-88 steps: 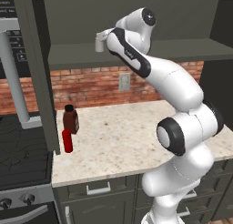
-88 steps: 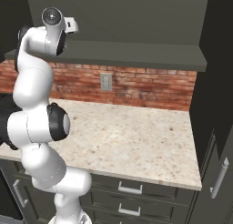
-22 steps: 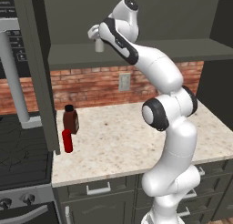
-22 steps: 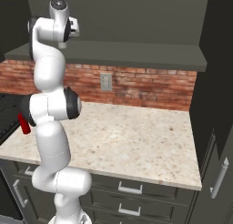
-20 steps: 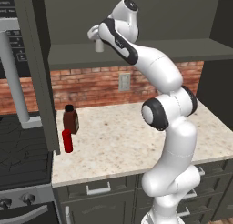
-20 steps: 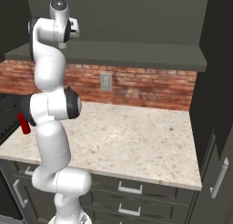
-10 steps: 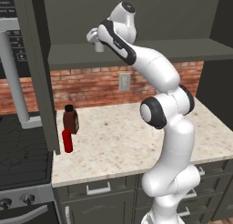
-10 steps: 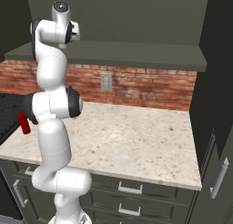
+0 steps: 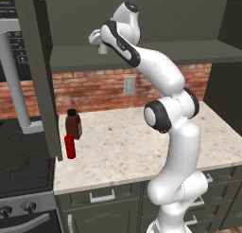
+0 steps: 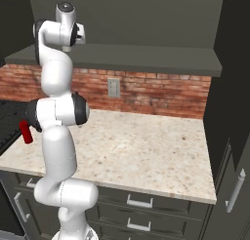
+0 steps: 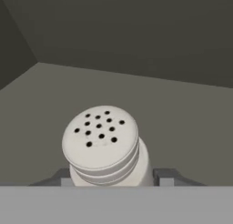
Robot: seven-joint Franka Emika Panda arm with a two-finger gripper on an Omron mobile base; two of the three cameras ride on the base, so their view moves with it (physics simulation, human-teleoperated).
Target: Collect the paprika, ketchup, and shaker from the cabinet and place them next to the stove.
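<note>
Reaching up from the lower right of the left base view, the white arm holds its gripper (image 9: pixel 100 43) at the cabinet (image 9: pixel 142 52) shelf, where one small pale shaker (image 9: pixel 102 49) sits just under the hand, standing on the shelf's front part. Below, on the speckled counter (image 9: pixel 123 151), stand two bottles: one paprika (image 9: pixel 73 124), dark brown with a black cap, and one ketchup (image 9: pixel 70 146), slim and red, just in front of it and close to the counter's left edge. The stove (image 9: pixel 23 165) lies directly to their left, with two knobs showing on its front, and the tall cabinet door (image 9: pixel 40 71) hangs open edge-on between stove and bottles. One outlet plate (image 9: pixel 129 85) is set in the brick wall (image 9: pixel 94 90). In the right base view the arm rises at the left, its hand at the shelf's left end; one red bottle, the ketchup (image 10: pixel 25 131), peeks out behind the arm near the counter's (image 10: pixel 146 151) left edge, and three drawer handles show below. In the hand view one shaker (image 11: pixel 105 148) stands upright on the grey shelf, its perforated top facing the camera, with the two fingertips (image 11: pixel 166 177) drawn in narrow against its sides, one on each side, so the jaws are clamped on it.
</note>
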